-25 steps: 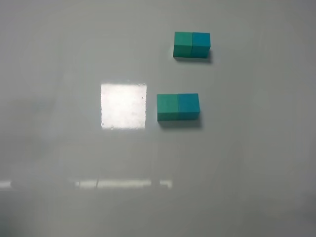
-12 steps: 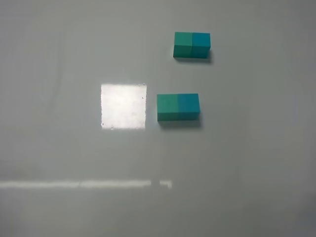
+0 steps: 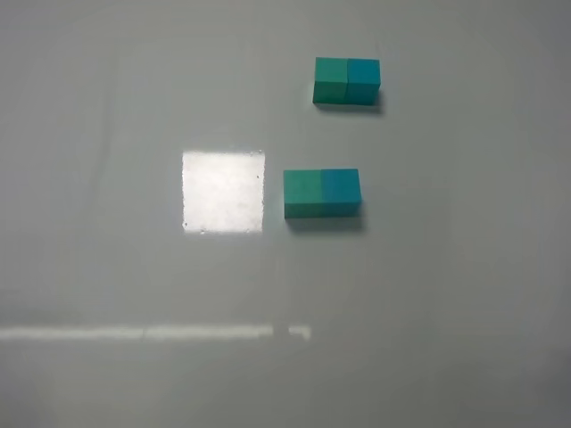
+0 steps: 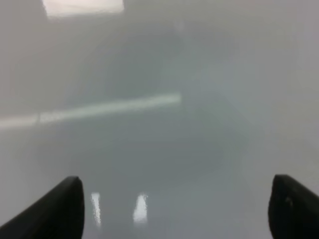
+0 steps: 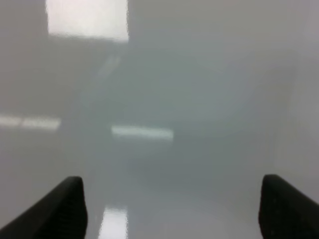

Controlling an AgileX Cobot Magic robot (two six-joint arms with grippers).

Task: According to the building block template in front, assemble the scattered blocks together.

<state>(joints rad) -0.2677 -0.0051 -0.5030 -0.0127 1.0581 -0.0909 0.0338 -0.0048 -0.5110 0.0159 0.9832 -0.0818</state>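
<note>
The building block template (image 3: 347, 81) is a small teal-green and cyan-blue pair toward the back of the table, just right of centre, in the exterior high view. Nearer the middle, the larger teal-green block (image 3: 303, 193) and cyan-blue block (image 3: 341, 192) stand side by side and touching, green on the left, forming one bar. Neither gripper shows in the exterior high view. In the left wrist view, my left gripper (image 4: 179, 204) is open and empty over bare table. In the right wrist view, my right gripper (image 5: 174, 199) is open and empty over bare table. No block shows in either wrist view.
The grey glossy table (image 3: 428, 294) carries a bright square light reflection (image 3: 223, 191) just left of the larger pair and a thin bright streak (image 3: 152, 333) near the front.
The blocks have not moved. The bright streak near the front left, broken one second ago, now runs unbroken to the left edge.
</note>
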